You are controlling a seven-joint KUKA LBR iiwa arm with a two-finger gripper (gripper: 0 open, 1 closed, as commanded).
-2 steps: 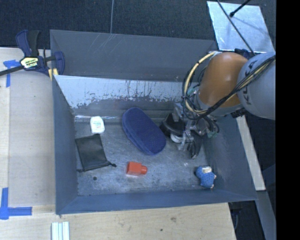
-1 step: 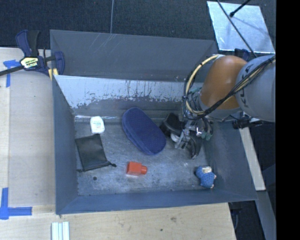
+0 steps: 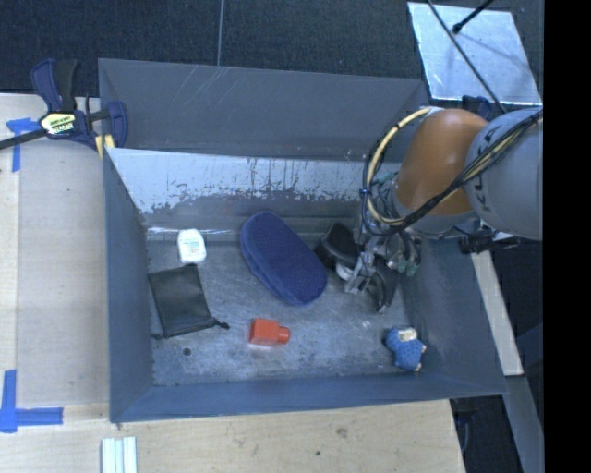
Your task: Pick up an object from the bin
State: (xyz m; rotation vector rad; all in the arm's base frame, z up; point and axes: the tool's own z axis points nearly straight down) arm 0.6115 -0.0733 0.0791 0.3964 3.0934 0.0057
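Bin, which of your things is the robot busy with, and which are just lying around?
Job: hand; small black thing right beside it; grey bin.
Lying about: blue oval case, small white thing, black pouch, red block, blue-and-yellow toy.

This looks like a robotics lab or a test room, not a home. A grey metal bin (image 3: 277, 120) with sloped walls stands under 1 heavy industrial arm (image 3: 512, 185), which carries an orange cover (image 3: 443, 162) and loose yellow and black cables (image 3: 377, 180). In the bin lie small things that have nothing in common, such as a blue oval case (image 3: 282, 257), a black pouch (image 3: 180, 300) and a red block (image 3: 269, 333). Behind the bin the ground (image 3: 277, 32) is dark, and the thin black rods of a stand (image 3: 471, 14) show there.
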